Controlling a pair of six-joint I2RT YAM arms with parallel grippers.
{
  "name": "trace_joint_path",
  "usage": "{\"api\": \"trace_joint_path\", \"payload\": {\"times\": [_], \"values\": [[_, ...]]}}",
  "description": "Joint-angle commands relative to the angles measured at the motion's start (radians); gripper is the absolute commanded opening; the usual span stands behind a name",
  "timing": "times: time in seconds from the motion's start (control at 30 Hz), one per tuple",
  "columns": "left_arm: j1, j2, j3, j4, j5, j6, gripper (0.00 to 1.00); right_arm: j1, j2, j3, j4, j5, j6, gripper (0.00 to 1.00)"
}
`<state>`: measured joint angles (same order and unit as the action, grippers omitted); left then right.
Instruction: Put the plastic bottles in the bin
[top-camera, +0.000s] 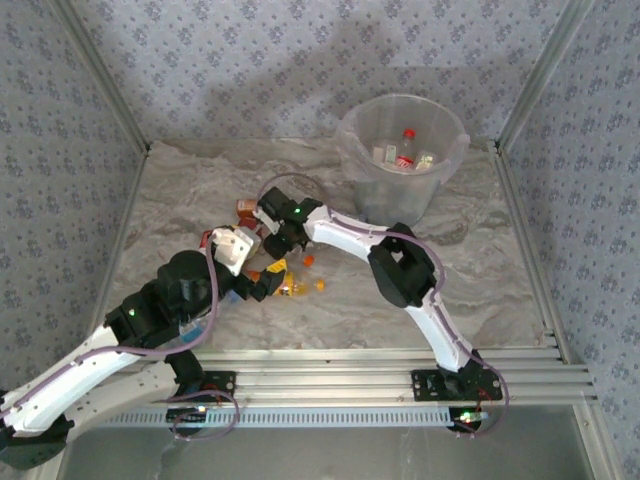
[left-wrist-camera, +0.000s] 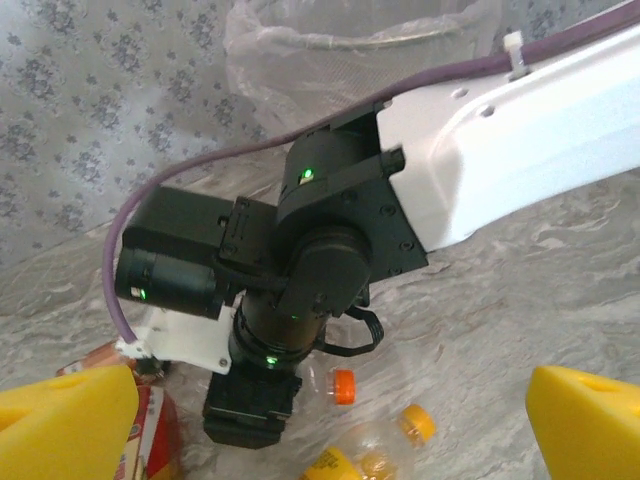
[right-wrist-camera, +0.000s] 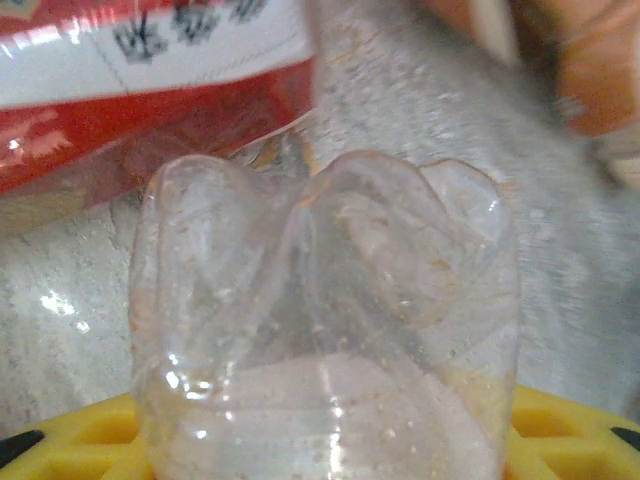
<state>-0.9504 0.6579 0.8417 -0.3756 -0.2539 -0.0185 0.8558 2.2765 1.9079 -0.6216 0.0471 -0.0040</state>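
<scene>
Right wrist | clear bottle (right-wrist-camera: 325, 330) at right gripper (top-camera: 272, 236), grip unclear | left gripper (left-wrist-camera: 330, 430) spread

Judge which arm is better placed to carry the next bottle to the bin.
Right. The right claw is down in the bottle pile with a clear bottle between its yellow fingers, and the bin stands on the right arm's side. The left claw hangs wide open above the pile, holding nothing.

The bin (top-camera: 446, 168) is translucent grey-white. The table (top-camera: 480, 270) is grey marble-veined, the walls (top-camera: 250, 70) blue-grey floral print, and the nearest bottle (right-wrist-camera: 330, 330) clear.
</scene>
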Motion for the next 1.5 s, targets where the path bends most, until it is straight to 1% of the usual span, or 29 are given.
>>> {"api": "trace_joint_path", "payload": {"times": [0.0,0.13,0.27,0.47,0.5,0.57,0.63,0.8,0.9,1.07,1.23,1.47], "values": [[0.011,0.018,0.021,0.083,0.051,-0.017,1.00,-0.021,-0.138,-0.029,0.061,0.038,0.025,0.56],[0.013,0.078,0.077,0.123,0.089,-0.015,1.00,-0.032,-0.231,-0.065,0.064,0.049,0.025,0.56],[0.014,0.155,0.128,0.197,0.133,-0.002,1.00,-0.054,-0.330,-0.101,0.067,0.038,0.042,0.56],[0.032,0.281,0.205,0.287,0.243,-0.018,1.00,-0.083,-0.459,-0.107,0.025,0.067,0.063,0.57],[0.042,0.298,0.211,0.306,0.271,-0.025,1.00,-0.089,-0.477,-0.104,-0.010,0.071,0.069,0.57],[0.065,0.325,0.221,0.340,0.330,-0.045,1.00,-0.103,-0.514,-0.107,-0.025,0.080,0.077,0.57],[0.080,0.351,0.235,0.364,0.361,-0.054,1.00,-0.116,-0.553,-0.109,-0.036,0.075,0.086,0.57],[0.105,0.400,0.258,0.402,0.344,-0.080,1.00,-0.155,-0.640,-0.119,-0.052,0.082,0.102,0.57],[0.112,0.399,0.225,0.458,0.347,-0.101,1.00,-0.192,-0.668,-0.109,-0.066,0.092,0.107,0.57],[0.143,0.381,0.151,0.526,0.377,-0.151,1.00,-0.268,-0.698,-0.075,-0.077,0.107,0.160,0.57],[0.148,0.359,0.106,0.533,0.379,-0.156,0.99,-0.350,-0.696,-0.024,-0.061,0.095,0.182,0.57],[0.147,0.323,0.088,0.526,0.338,-0.147,1.00,-0.470,-0.666,0.020,-0.005,0.103,0.254,0.58]]}}
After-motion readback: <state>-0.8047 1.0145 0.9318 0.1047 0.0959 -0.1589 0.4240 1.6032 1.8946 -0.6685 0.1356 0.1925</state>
